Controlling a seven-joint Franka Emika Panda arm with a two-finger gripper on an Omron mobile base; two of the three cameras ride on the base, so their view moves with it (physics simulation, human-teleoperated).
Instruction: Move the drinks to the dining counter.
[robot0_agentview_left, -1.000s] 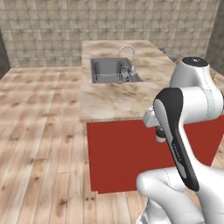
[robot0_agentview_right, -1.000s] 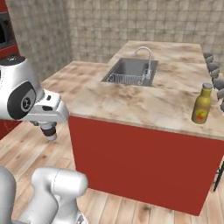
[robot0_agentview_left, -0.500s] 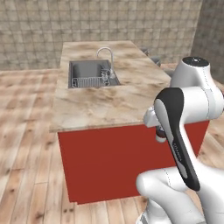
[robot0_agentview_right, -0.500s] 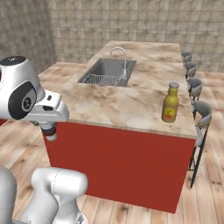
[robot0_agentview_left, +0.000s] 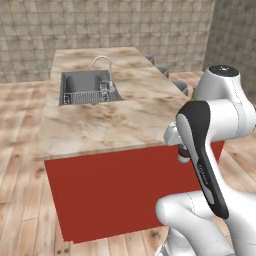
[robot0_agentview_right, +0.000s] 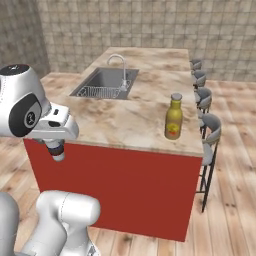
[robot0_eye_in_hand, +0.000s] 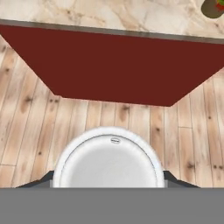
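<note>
Two drinks in play: one standing on the table, one pinched in the pincer.

Seen from the hand view, the pincer (robot0_eye_in_hand: 108, 186) is closed on the white container (robot0_eye_in_hand: 108, 159), whose round white top sits right between the dark fingertips (robot0_eye_in_hand: 171, 179), over the wooden floor (robot0_eye_in_hand: 26, 122). Just ahead of the pincer rises the red side panel (robot0_eye_in_hand: 113, 65) of the table (robot0_eye_in_hand: 105, 15), with the marble top beyond its edge. The tall olive-yellow bottle (robot0_agentview_right: 173, 117) stands upright on that top, well apart from the pincer, off to its right near the table's stool-side edge, beside the grey stools (robot0_agentview_right: 210, 124). Farther back, the steel sink (robot0_agentview_right: 102, 84) and faucet (robot0_agentview_right: 120, 67) are set into the top.
</note>
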